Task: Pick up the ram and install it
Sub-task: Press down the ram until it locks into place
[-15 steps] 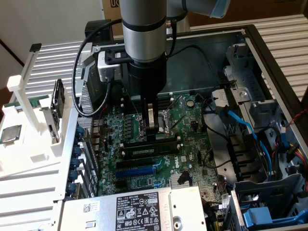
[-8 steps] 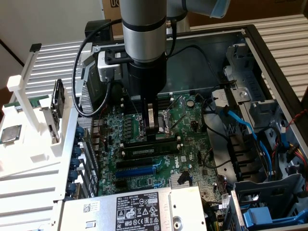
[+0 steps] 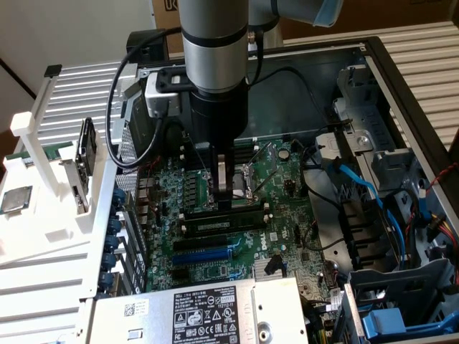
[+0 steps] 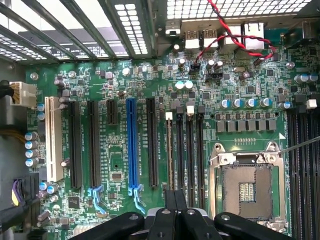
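Observation:
The ram is a long dark-green stick with a pale label. It stands on edge in a black slot of the green motherboard, just beside the processor socket. In the wrist view the ram is a thin edge in the outermost of the memory slots, running under the fingers. My gripper hangs straight down over the ram's middle with its tips at the ram's upper edge. Whether they touch it I cannot tell. The two fingers of the gripper are pressed together, shut, with nothing between them.
The work is inside an open computer case. A blue expansion slot and the labelled power supply lie nearer the camera. Drive cages and blue cables fill the exterior view's right. A white stand with a silver processor chip is at its left.

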`<state>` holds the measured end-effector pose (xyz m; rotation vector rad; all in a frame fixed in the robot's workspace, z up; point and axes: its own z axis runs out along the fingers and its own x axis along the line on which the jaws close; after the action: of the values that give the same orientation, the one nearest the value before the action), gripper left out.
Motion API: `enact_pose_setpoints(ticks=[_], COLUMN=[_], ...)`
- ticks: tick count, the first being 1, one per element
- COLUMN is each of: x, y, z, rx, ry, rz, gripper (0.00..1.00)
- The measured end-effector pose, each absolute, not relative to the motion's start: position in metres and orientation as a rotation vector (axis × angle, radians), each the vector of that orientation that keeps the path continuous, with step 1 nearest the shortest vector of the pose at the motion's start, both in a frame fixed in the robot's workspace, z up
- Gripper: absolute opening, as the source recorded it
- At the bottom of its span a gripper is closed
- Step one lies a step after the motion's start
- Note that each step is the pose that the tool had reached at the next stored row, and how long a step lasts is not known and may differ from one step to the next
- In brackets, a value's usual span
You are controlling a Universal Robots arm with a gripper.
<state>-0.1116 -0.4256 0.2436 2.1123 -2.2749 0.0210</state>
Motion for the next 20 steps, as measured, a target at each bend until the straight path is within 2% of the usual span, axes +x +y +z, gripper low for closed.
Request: enact_pose_setpoints(ticks=[20], x=[-0.1116], y=[-0.4256], z=[0.2436], rx=[1.775], ry=[-2.545], rz=[0.013], gripper=[0.1])
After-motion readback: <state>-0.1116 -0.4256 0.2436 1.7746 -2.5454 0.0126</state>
